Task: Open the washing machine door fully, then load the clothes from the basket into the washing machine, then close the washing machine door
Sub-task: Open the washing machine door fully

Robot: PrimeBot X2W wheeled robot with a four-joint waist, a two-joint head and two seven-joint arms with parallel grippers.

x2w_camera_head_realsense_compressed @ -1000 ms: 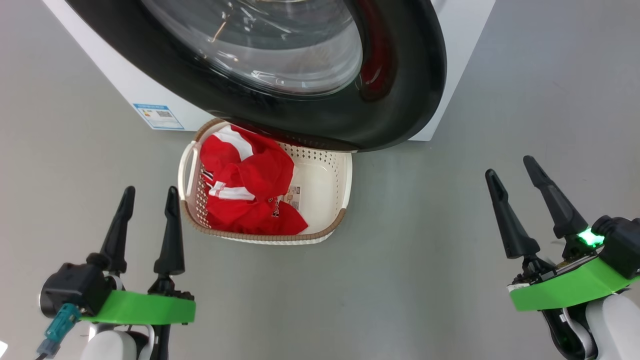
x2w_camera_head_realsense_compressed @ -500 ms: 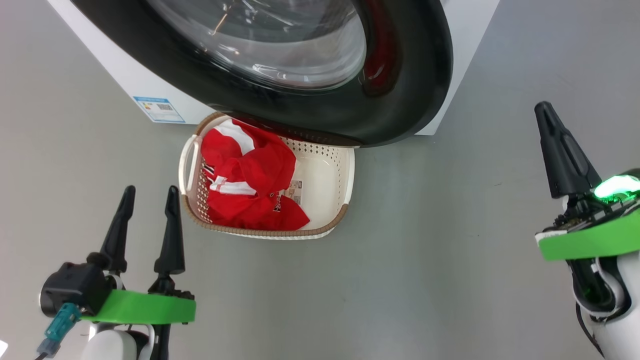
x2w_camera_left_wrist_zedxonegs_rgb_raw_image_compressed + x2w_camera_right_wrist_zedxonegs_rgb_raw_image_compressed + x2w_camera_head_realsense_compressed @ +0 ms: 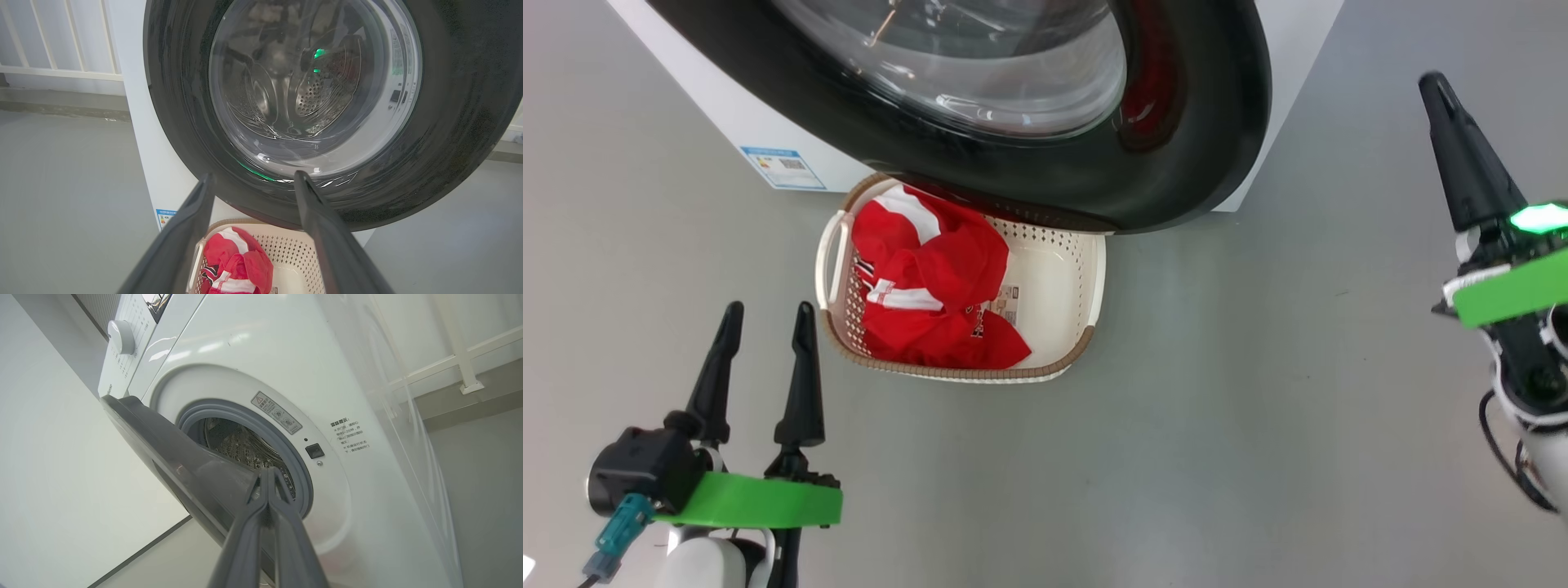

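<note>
The washing machine door (image 3: 1192, 122), a glossy black ring around a clear glass bowl, stands partly open and overhangs the back of the basket (image 3: 1094, 269). Red and white clothes (image 3: 931, 278) fill the basket's left half. My left gripper (image 3: 769, 310) is open at the lower left, short of the basket; in its wrist view its fingertips (image 3: 254, 176) frame the door (image 3: 449, 122) above the clothes (image 3: 237, 261). My right gripper (image 3: 1435, 86) is raised at the far right, shut on nothing. In its wrist view the closed tips (image 3: 267, 473) point at the gap between the door (image 3: 163, 445) and the steel drum (image 3: 237, 445).
The white washing machine (image 3: 1290, 82) carries a blue label (image 3: 778, 168) low on its front and a round knob (image 3: 121, 337) on top. A white railing (image 3: 461, 359) runs behind it. Bare grey floor (image 3: 1258, 408) lies right of the basket.
My right gripper has shut and risen up and away toward the door's free edge. The left arm has stayed put. The head camera has shifted a little.
</note>
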